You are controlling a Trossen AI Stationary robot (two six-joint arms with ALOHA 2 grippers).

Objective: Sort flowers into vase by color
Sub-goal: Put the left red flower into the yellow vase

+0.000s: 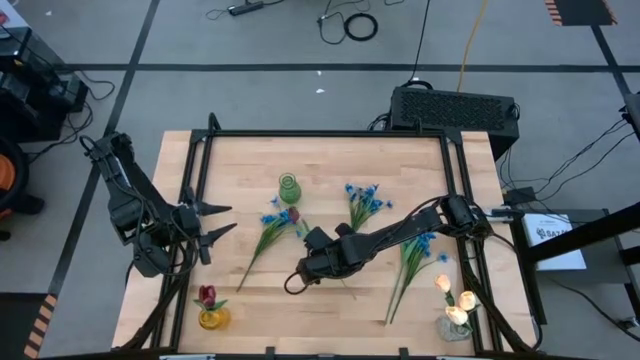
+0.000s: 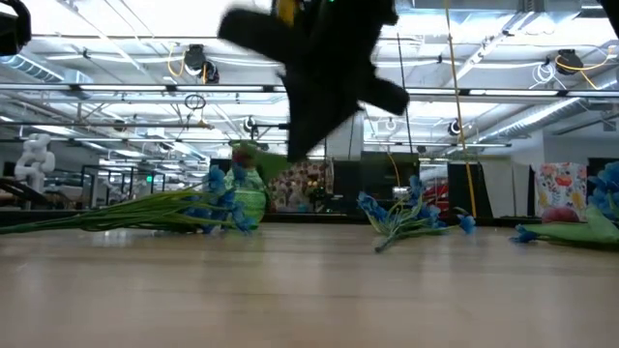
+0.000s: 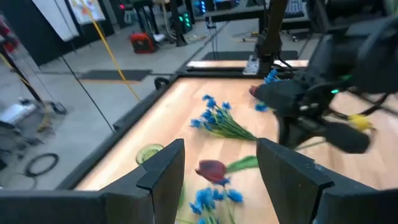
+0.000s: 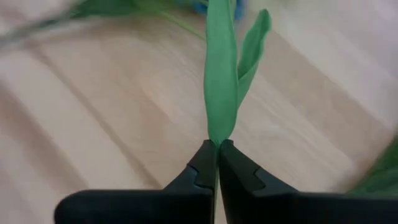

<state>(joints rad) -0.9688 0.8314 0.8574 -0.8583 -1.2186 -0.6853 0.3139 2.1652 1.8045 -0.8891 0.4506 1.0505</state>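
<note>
On the table there are three vases: one green (image 1: 289,187), one yellow (image 1: 211,319), one clear (image 1: 452,327). Blue flower bunches number three (image 1: 364,200). Two red tulips (image 1: 207,295) and three cream tulips (image 1: 443,284) show.

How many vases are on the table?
3. A green vase stands near the table's far middle, a yellow vase holding a red tulip at the near left corner, and a clear vase holding cream tulips at the near right.
</note>
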